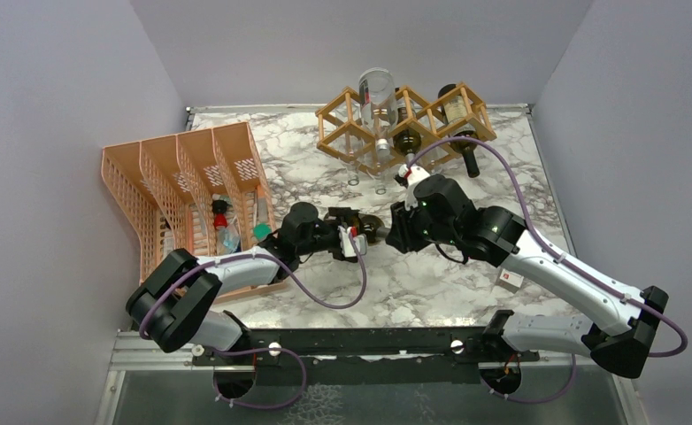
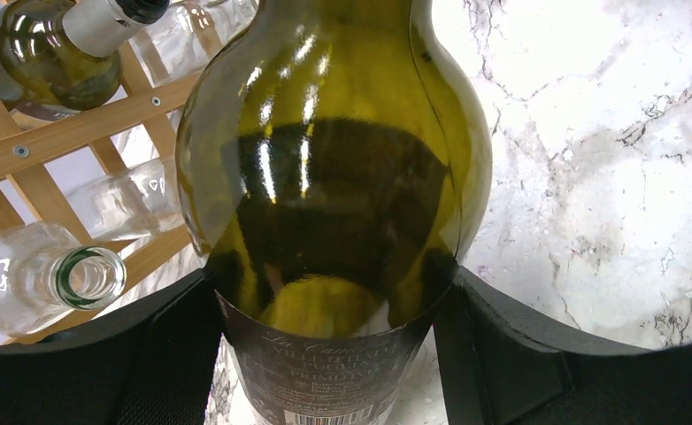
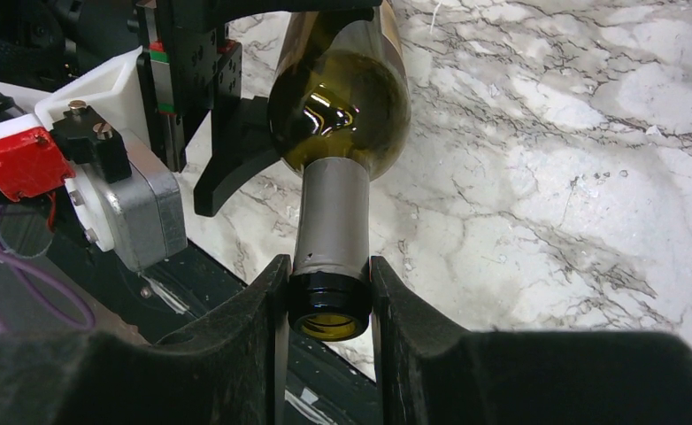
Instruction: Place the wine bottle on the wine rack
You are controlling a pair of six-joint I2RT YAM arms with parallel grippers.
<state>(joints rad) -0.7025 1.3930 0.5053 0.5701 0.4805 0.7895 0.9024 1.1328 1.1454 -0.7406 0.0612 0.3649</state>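
Two hands share one bottle (image 3: pixel 342 97) over the middle of the table (image 3: pixel 546 133), neck toward 3 o'clock, with the rack (image 2: pixel 77 128) at 12 o'clock beyond it. Right hand (image 3: pixel 329 292) is clamped tight on the neck just below the lip. Left hand (image 2: pixel 329 301) is partly closed round the body at the label (image 2: pixel 325 367), both fingers against the glass. Glass reads as rigid, heavy, slick and breakable. The wide body likely offers the securest hold, with the neck serving to steer.

Label (image 2: pixel 325 376) of wine bottle (image 2: pixel 334 177) — partly off-frame
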